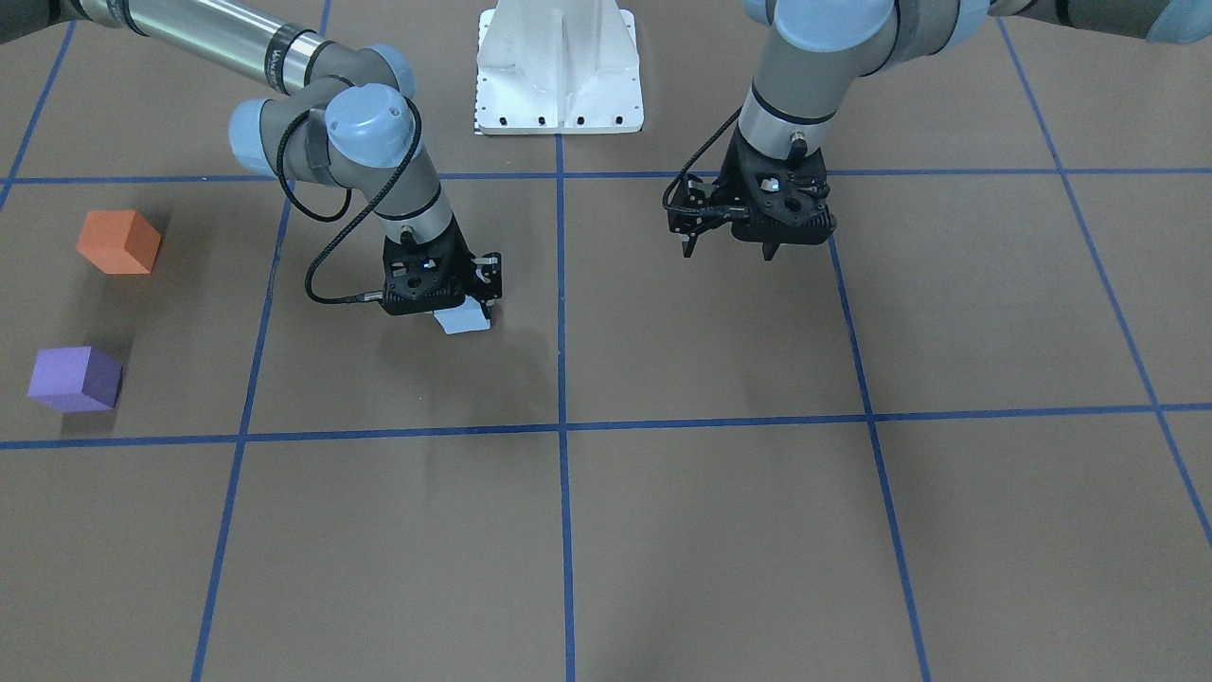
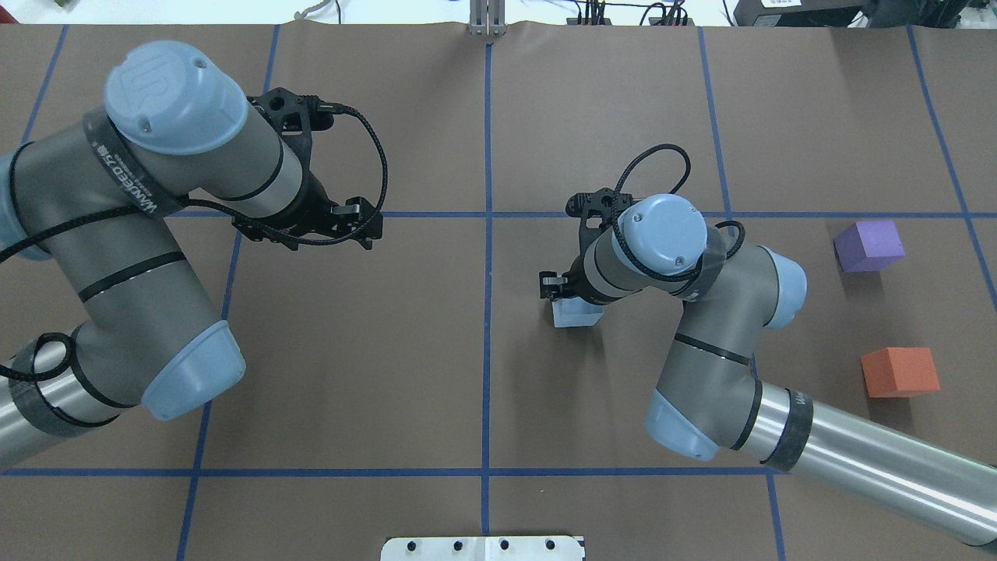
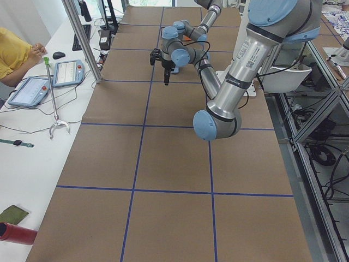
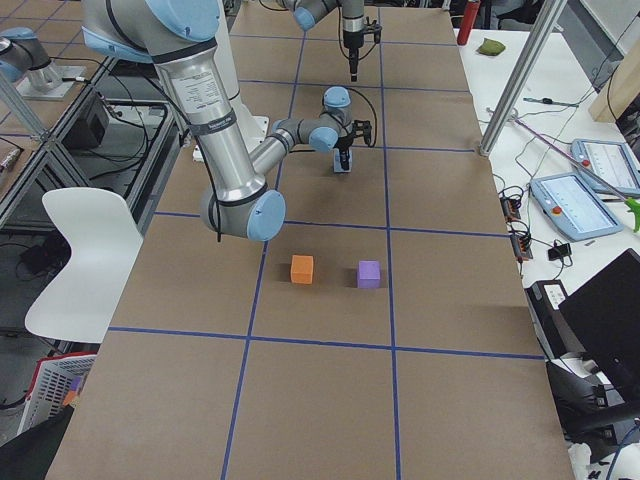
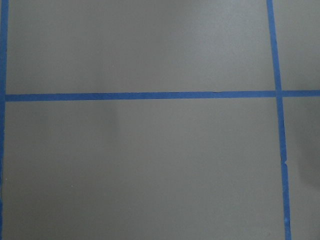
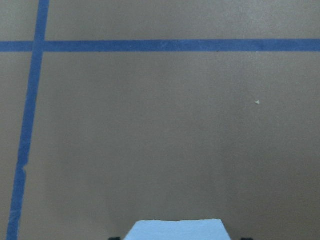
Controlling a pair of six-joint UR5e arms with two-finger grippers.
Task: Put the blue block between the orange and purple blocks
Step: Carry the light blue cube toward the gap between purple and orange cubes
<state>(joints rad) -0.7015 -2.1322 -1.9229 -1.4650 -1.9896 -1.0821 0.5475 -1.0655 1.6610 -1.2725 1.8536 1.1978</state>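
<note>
The pale blue block (image 1: 464, 320) sits under my right gripper (image 1: 461, 305), near the table's middle; it also shows in the overhead view (image 2: 575, 315) and at the bottom edge of the right wrist view (image 6: 177, 230), with a dark fingertip close on each side. The jaws look shut on it, at or just above the table. The orange block (image 1: 118, 242) and the purple block (image 1: 74, 379) stand apart at the table's end on my right, with a gap between them (image 2: 900, 372) (image 2: 868, 245). My left gripper (image 1: 729, 250) hangs open and empty above bare paper.
The white robot base (image 1: 559, 66) stands at the table's back edge. Blue tape lines grid the brown paper. A side bench with tablets (image 3: 68, 71) and a seated operator (image 3: 16, 54) runs along the far side.
</note>
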